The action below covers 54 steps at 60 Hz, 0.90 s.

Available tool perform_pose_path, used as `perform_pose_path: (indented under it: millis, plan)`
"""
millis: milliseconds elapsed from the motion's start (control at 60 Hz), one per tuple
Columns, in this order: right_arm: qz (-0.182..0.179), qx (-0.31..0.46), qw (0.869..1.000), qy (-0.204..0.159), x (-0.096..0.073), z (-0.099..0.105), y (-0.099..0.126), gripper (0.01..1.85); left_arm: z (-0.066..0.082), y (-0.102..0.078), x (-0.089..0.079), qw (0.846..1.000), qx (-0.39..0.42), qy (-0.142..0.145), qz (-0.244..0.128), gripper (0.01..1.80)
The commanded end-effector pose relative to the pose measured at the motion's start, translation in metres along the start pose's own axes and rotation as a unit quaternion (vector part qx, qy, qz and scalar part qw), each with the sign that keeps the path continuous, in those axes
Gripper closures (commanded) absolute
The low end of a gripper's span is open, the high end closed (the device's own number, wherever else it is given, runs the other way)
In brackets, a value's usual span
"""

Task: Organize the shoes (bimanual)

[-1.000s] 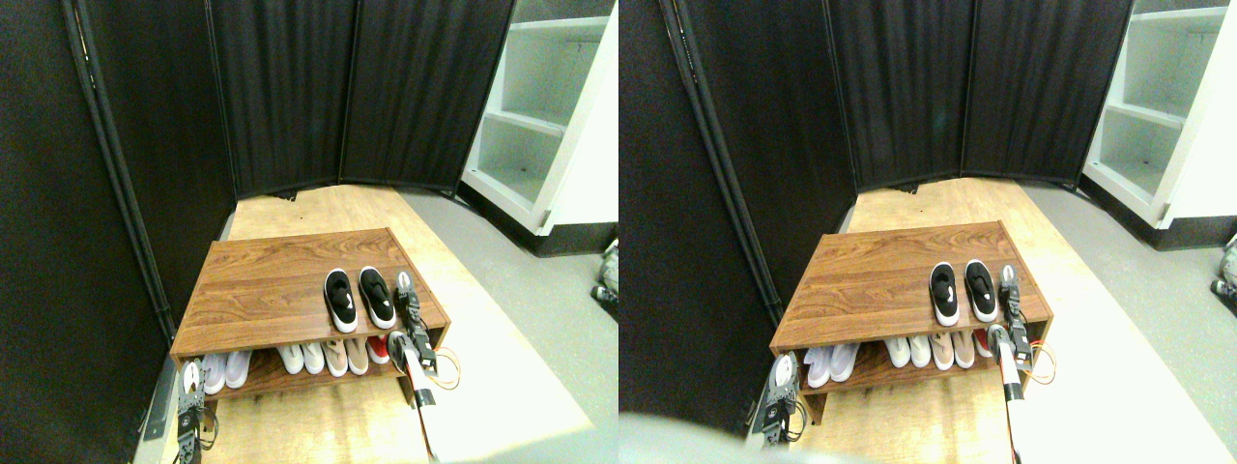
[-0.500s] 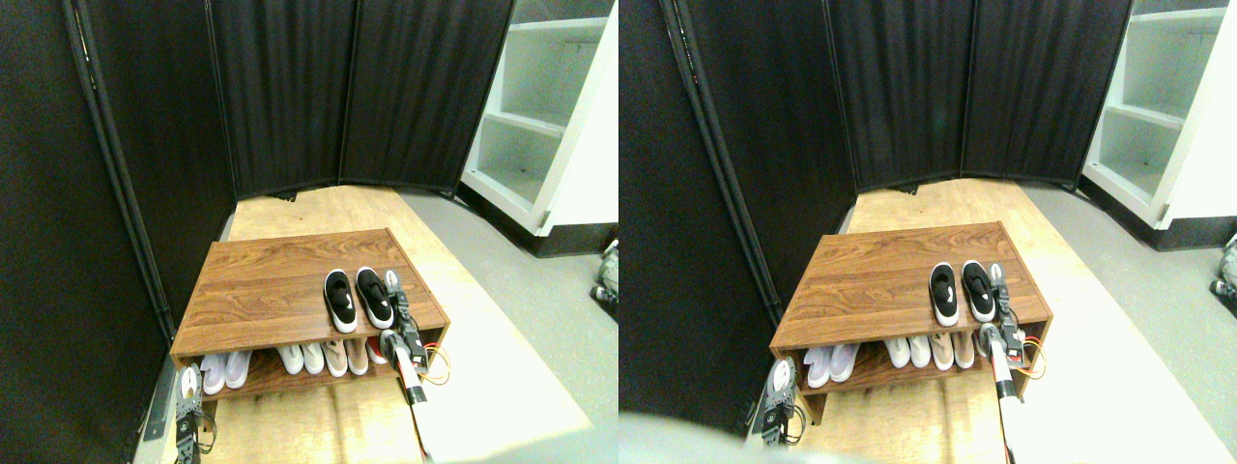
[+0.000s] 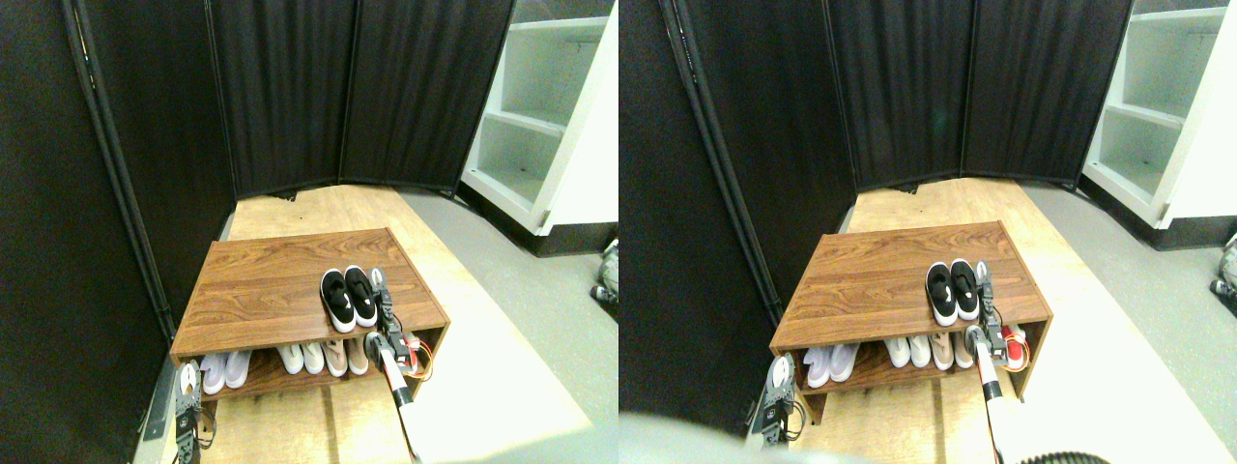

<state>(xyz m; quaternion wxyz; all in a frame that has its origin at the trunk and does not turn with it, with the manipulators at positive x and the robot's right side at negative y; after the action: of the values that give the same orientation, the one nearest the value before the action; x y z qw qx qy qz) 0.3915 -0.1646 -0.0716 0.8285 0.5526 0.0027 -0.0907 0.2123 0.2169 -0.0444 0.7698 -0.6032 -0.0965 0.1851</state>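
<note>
Walnut-toned wood grain covers the top of the low shoe rack (image 3: 271,280), and on its right half the shoes (image 3: 348,298), two black slip-ons with white soles and a white side mark, stand side by side and touching, toes toward the robot, close to the front edge. The left two-thirds of the top board is bare, and a narrow strip of board shows between the right shoe and the rack's right edge; in that strip the right gripper (image 3: 380,290) lies just beside the right shoe's outer side, its pale limb rising from the floor past the rack's front right corner. Whether its jaws are spread or pressed together cannot be told at this size. The left gripper (image 3: 189,382) sits low at the rack's front left corner, well apart from the shoes, and its jaws cannot be made out either. On the lower shelf a row of white and beige shoes (image 3: 290,360) fills the opening, with red shoes (image 3: 417,350) at the right end behind the limb. A black folding screen (image 3: 290,97) closes in the left and back, near the rack's left edge; a white shelving unit (image 3: 541,106) stands well apart to the right across open floor. The white side mark is too small to read as a brand, and no writing is legible.
</note>
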Motion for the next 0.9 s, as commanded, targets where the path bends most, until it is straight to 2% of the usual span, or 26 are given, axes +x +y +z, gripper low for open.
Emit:
perform_pose_path:
  millis: [17,83,250,317,383,417,450,600,633,717,767,883,900]
  plan:
    - [-0.024,-0.002,1.000,-0.002,0.001,0.002,-0.011,1.85,0.001,-0.004,0.002,1.000,-0.009,-0.005,-0.018,1.80]
    - [-0.024,-0.012,1.000,-0.015,0.000,0.013,-0.007,1.85,0.000,-0.004,0.004,1.000,-0.007,0.000,-0.017,1.80]
    - [0.003,-0.045,0.998,-0.037,-0.002,0.034,0.006,1.85,-0.002,-0.004,0.006,1.000,-0.008,0.005,-0.016,1.80]
    - [0.031,-0.060,0.997,-0.040,-0.005,0.046,0.018,1.85,-0.003,-0.004,0.007,1.000,-0.012,0.007,-0.016,1.80]
    - [0.029,-0.049,0.997,-0.049,-0.010,0.053,0.028,1.85,-0.004,-0.004,0.008,1.000,-0.012,0.007,-0.014,1.80]
    - [0.049,-0.076,0.995,-0.051,-0.011,0.057,0.032,1.85,-0.004,-0.005,0.008,1.000,-0.012,0.007,-0.012,1.80]
    - [0.055,-0.082,0.994,-0.051,-0.012,0.058,0.034,1.85,-0.004,-0.005,0.008,1.000,-0.012,0.007,-0.012,1.80]
    - [0.095,-0.060,0.992,-0.053,-0.036,0.069,0.053,1.85,-0.006,-0.005,0.010,1.000,-0.013,0.012,-0.013,1.80]
    - [0.095,-0.057,0.992,-0.054,-0.038,0.070,0.053,1.85,-0.006,-0.005,0.010,1.000,-0.012,0.011,-0.013,1.80]
    - [0.100,-0.026,0.993,-0.053,-0.057,0.072,0.059,1.85,-0.006,-0.005,0.010,1.000,-0.014,0.011,-0.014,1.80]
    - [0.117,-0.010,0.992,-0.044,-0.068,0.073,0.058,1.85,-0.007,-0.005,0.010,1.000,-0.015,0.013,-0.015,1.80]
    - [0.116,-0.012,0.992,-0.041,-0.086,0.071,0.053,1.85,-0.007,-0.004,0.010,1.000,-0.017,0.015,-0.015,1.80]
    - [0.116,-0.013,0.992,-0.036,-0.094,0.069,0.048,1.85,-0.007,-0.004,0.010,1.000,-0.016,0.015,-0.015,1.80]
